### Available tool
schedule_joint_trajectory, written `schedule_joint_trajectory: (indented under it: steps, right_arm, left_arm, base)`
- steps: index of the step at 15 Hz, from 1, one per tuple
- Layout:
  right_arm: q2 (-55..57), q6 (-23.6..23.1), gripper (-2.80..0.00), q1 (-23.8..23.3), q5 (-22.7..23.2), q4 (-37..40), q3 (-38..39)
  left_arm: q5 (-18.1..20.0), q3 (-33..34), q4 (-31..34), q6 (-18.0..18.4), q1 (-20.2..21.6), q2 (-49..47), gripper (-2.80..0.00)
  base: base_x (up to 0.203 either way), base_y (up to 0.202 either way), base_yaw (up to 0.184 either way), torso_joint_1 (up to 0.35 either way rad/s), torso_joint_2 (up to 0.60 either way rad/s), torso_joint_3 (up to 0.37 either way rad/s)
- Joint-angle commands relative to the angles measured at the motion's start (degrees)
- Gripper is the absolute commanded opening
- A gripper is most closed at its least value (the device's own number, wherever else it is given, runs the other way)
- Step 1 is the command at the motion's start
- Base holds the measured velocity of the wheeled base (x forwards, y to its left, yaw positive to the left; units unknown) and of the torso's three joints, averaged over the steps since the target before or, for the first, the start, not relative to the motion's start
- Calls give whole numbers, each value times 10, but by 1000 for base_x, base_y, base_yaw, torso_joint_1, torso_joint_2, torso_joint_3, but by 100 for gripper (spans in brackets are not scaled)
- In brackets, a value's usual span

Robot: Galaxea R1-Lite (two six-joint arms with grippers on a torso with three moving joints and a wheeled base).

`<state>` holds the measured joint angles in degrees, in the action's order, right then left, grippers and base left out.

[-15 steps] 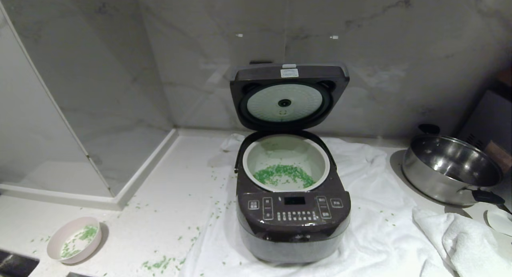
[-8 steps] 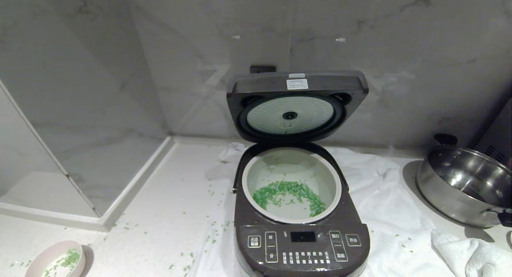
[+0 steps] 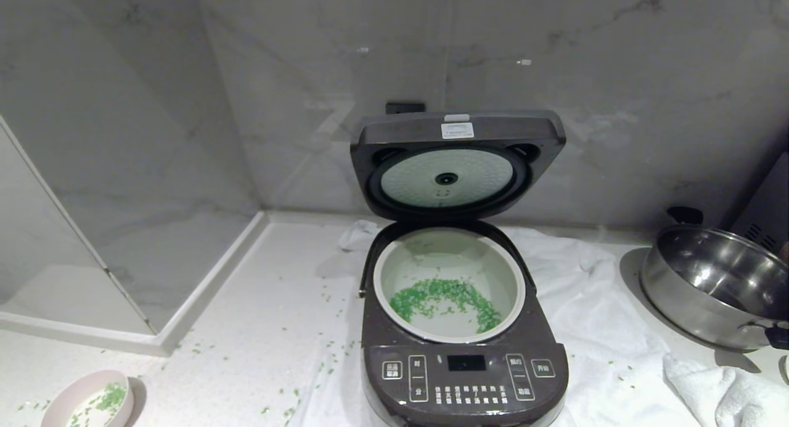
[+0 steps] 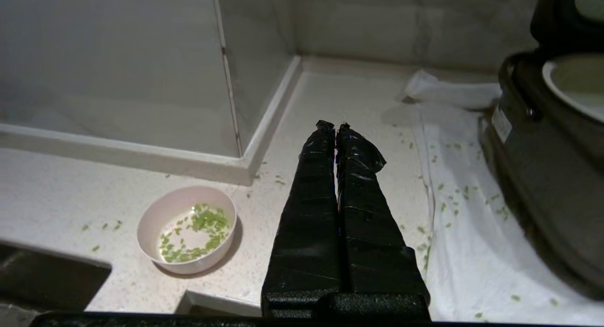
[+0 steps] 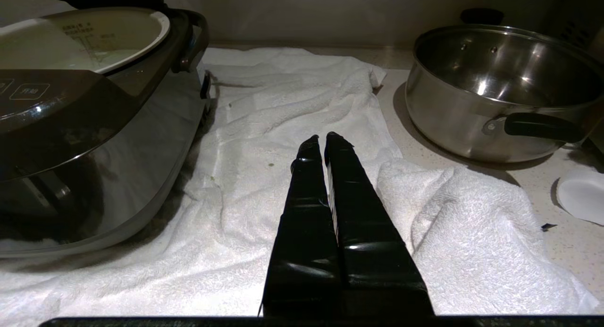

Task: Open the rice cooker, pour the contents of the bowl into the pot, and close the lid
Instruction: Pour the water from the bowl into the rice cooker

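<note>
Head view shows the rice cooker (image 3: 462,353) on a white towel (image 3: 592,328), the lid (image 3: 456,162) raised, green bits (image 3: 447,294) lying inside the pot (image 3: 450,279); no arm appears there. Left wrist view adds the left gripper (image 4: 335,127), fingers pressed together and holding nothing, above the tabletop (image 4: 330,96) beside the bowl (image 4: 187,228), which keeps some green bits; right wrist view adds the right gripper (image 5: 321,138), also closed and empty, over the towel between cooker and steel pan (image 5: 495,91).

"开始" on rice cooker (image 3: 462,353) button
</note>
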<state>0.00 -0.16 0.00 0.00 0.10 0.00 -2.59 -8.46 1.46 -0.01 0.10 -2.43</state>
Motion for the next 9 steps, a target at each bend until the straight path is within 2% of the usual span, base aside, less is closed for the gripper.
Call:
schedule_joint_trajectory:
  steps: [1, 6, 9]
  right_arm:
    - [0, 0, -280, 0, 0, 0, 1]
    - [0, 0, -280, 0, 0, 0, 1]
    - [0, 0, -280, 0, 0, 0, 1]
  left_arm:
    - [-14, -85, 21, -16, 0, -109, -280]
    - [-97, -129, 43, -34, 12, -342, -280]
    - [-116, -146, 42, -35, 55, -509, -280]
  base:
    - [0, 0, 0, 0, 0, 0]
    - [0, 0, 0, 0, 0, 0]
    - [0, 0, 0, 0, 0, 0]
